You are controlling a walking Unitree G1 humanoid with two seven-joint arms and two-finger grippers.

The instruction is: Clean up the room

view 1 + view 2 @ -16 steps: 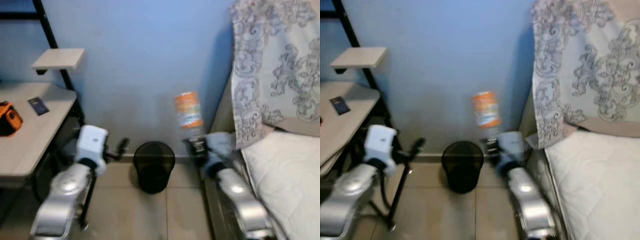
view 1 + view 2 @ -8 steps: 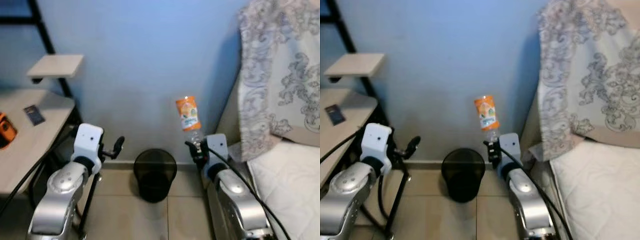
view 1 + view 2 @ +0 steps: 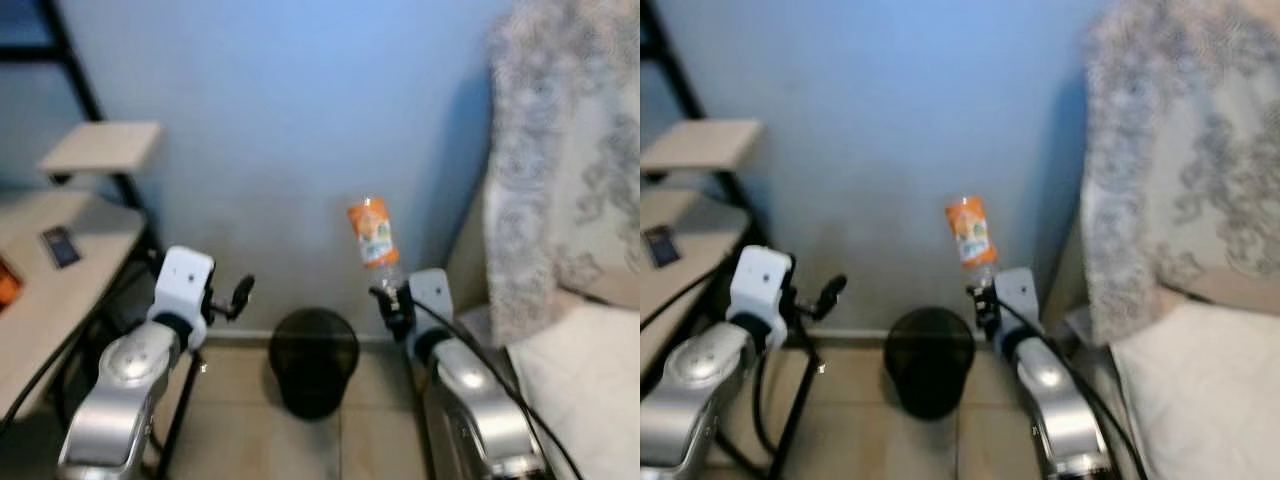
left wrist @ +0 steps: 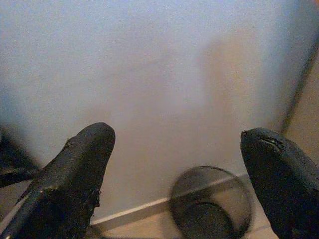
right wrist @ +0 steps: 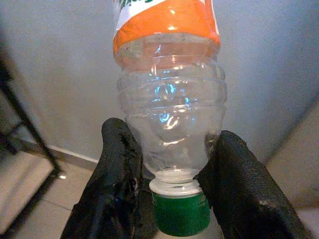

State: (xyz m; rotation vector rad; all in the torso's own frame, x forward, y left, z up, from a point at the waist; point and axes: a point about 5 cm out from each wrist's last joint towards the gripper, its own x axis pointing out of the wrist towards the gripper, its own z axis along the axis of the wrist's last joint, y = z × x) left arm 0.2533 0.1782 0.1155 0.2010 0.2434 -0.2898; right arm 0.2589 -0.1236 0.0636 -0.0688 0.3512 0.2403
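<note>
1. Since the earlier frames my head view has slid: the bin sits a little lower, both arms sit about where they were and the desk has drifted left, so I read that as the camera moving. Against the wall, the bottle stays upside down in the right gripper, as it was half a second ago.
2. I see the right gripper (image 5: 172, 191) pinching the clear plastic bottle (image 5: 169, 104) at its shoulder, one black finger (image 5: 117, 169) pressed on each side, just above the green cap (image 5: 178, 216). The cap points back toward the wrist and the orange-labelled body stands out past the fingertips.
3. From the head, the bottle (image 3: 373, 235) rises above the right gripper (image 3: 390, 298), tilted slightly, in front of the blue wall (image 3: 290, 130).
4. Below the right jaws and toward my left stands the black mesh bin (image 3: 313, 360) on the tiled floor (image 3: 240, 420), against the wall. The bottle is not over its mouth; it hangs above and just beside the bin's right edge.
5. I hold the left gripper (image 4: 174, 164) with its jaws spread wide and nothing between them. Beyond them I see the wall and the bin (image 4: 212, 209) lower down.
6. Farther out, the left gripper (image 3: 237, 295) has the desk (image 3: 60, 290) beyond it on its far side, with a dark card (image 3: 60, 246) on top.
7. Beyond the right arm lies the bed (image 3: 590, 390), with a patterned cloth (image 3: 565, 170) hanging above it.
</note>
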